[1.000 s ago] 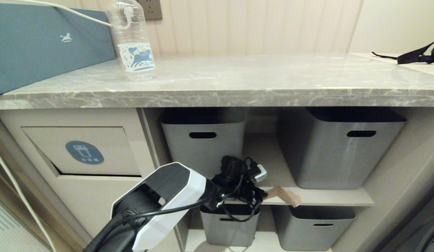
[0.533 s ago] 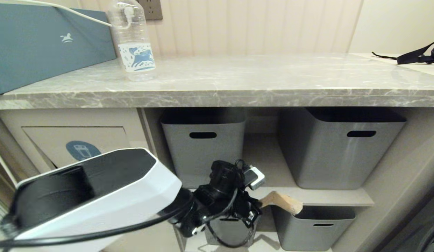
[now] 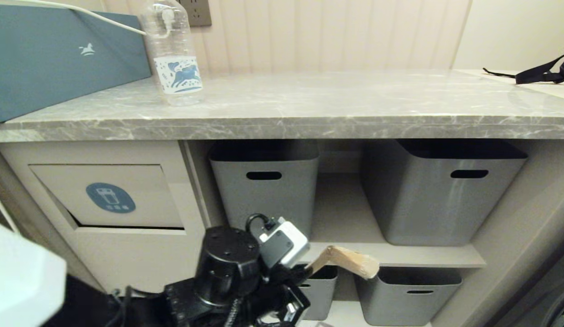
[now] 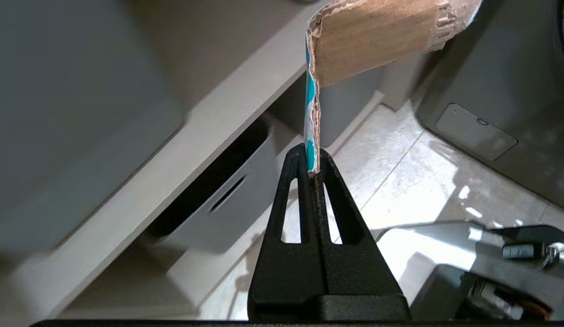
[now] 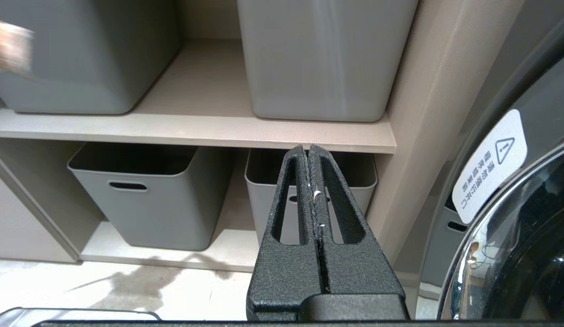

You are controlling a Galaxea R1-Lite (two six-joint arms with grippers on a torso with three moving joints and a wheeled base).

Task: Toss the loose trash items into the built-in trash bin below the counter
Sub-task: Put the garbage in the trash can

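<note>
One cardboard scrap (image 3: 347, 262) is pinched in my left gripper (image 4: 311, 164), low before the grey tubs, its length pointing away to the right, while the bin flap (image 3: 107, 195) lies up and leftward, nearer this arm.

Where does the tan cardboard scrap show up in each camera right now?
Head view: tan cardboard scrap low centre, before the shelf edge, held by the left end effector.
Left wrist view: top, pinched between shut fingers.
Right wrist view: a blurred tan patch at the upper left edge, probably it.
Shared landmark: the lower grey tub.
</note>
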